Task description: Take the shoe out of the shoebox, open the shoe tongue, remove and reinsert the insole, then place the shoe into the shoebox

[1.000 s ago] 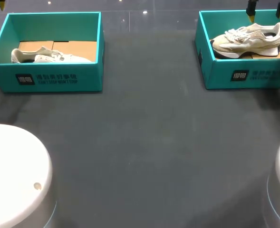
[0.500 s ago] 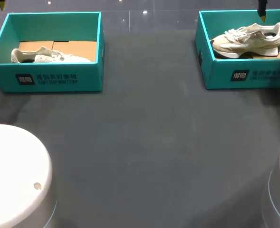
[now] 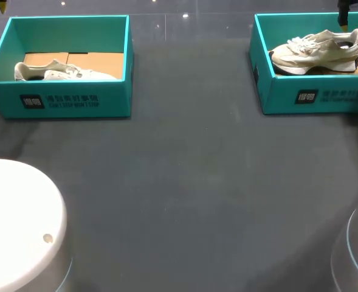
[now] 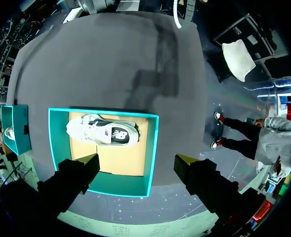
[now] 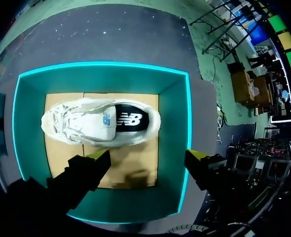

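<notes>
Two teal shoeboxes stand at the table's far side. The left shoebox [image 3: 75, 103] holds a pale shoe [image 3: 63, 72]; the right shoebox [image 3: 282, 91] holds a beige shoe [image 3: 315, 52] standing on its sole. High above the left shoebox [image 4: 153, 148], my left gripper [image 4: 138, 159] is open over its far side, the shoe [image 4: 103, 133] nearer to me. My right gripper [image 5: 149, 155] is open above the right shoebox [image 5: 174, 118], with its shoe [image 5: 101, 122] just ahead of the fingers. One right fingertip [image 3: 343, 19] shows over the shoe's heel.
Each box has a brown cardboard floor [image 5: 130, 163]. The dark grey table [image 3: 191, 182] stretches between and in front of the boxes. White arm bases [image 3: 20, 225] sit at the near corners.
My right gripper has drifted to the right above the right shoebox; one of its yellow tips has left the head view. Shoes, boxes and left arm are unchanged.
</notes>
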### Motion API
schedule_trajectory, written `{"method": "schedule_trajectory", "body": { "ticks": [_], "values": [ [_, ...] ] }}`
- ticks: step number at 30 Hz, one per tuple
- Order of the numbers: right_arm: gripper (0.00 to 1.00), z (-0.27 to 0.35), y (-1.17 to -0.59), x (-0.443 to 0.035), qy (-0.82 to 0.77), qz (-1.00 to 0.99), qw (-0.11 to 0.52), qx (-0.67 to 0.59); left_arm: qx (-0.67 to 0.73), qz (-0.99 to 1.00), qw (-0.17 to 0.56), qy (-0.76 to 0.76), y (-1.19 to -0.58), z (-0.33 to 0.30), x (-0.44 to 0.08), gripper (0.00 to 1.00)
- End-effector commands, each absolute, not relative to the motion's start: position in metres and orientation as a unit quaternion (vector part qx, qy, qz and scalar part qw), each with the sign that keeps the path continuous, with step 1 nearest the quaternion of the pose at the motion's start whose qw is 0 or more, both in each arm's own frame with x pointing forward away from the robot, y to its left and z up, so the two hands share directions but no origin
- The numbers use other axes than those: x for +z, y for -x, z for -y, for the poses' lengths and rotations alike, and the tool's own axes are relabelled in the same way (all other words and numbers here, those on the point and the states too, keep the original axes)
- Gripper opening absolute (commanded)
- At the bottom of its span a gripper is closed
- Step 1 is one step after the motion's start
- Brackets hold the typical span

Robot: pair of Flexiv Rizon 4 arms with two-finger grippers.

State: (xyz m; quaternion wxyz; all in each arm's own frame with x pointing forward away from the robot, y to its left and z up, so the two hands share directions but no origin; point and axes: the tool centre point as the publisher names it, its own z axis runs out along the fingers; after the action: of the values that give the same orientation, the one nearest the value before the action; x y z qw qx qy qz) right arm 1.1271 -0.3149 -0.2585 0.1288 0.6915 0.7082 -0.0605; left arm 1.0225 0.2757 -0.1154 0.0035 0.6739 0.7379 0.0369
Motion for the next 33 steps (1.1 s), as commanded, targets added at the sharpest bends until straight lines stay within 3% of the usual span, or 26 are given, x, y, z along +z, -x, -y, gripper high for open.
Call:
{"method": "schedule_trajectory", "body": {
  "ticks": [1, 11, 17, 21, 23, 25, 26, 33],
  "values": [
    [1.0, 0.328, -1.145, -0.267, -0.698, -0.703, 0.118, -0.061, 0.038, -0.738, 0.003, -0.674, -1.021, -0.276, -0.115, 1.0],
    [1.0, 0.335, -1.16, -0.283, -0.705, -0.698, 0.11, -0.062, 0.038, -0.738, 0.003, -0.674, -1.021, -0.276, -0.115, 1.0],
    [0.9, 0.334, -1.166, -0.293, -0.708, -0.696, 0.103, -0.064, 0.038, -0.738, 0.003, -0.674, -1.021, -0.276, -0.115, 1.0],
    [0.92, 0.335, -1.168, -0.302, -0.712, -0.692, 0.1, -0.065, 0.038, -0.738, 0.003, -0.674, -1.021, -0.276, -0.115, 1.0],
    [0.89, 0.337, -1.168, -0.306, -0.714, -0.69, 0.097, -0.066, 0.038, -0.738, 0.003, -0.674, -1.021, -0.276, -0.115, 1.0],
    [0.71, 0.338, -1.169, -0.309, -0.717, -0.688, 0.096, -0.067, 0.038, -0.738, 0.003, -0.674, -1.021, -0.276, -0.115, 1.0],
    [0.68, 0.338, -1.169, -0.31, -0.718, -0.686, 0.095, -0.067, 0.038, -0.738, 0.003, -0.674, -1.021, -0.276, -0.115, 1.0],
    [0.67, 0.342, -1.17, -0.321, -0.721, -0.684, 0.091, -0.067, 0.038, -0.738, 0.003, -0.674, -1.021, -0.276, -0.115, 1.0]
  ]
}}
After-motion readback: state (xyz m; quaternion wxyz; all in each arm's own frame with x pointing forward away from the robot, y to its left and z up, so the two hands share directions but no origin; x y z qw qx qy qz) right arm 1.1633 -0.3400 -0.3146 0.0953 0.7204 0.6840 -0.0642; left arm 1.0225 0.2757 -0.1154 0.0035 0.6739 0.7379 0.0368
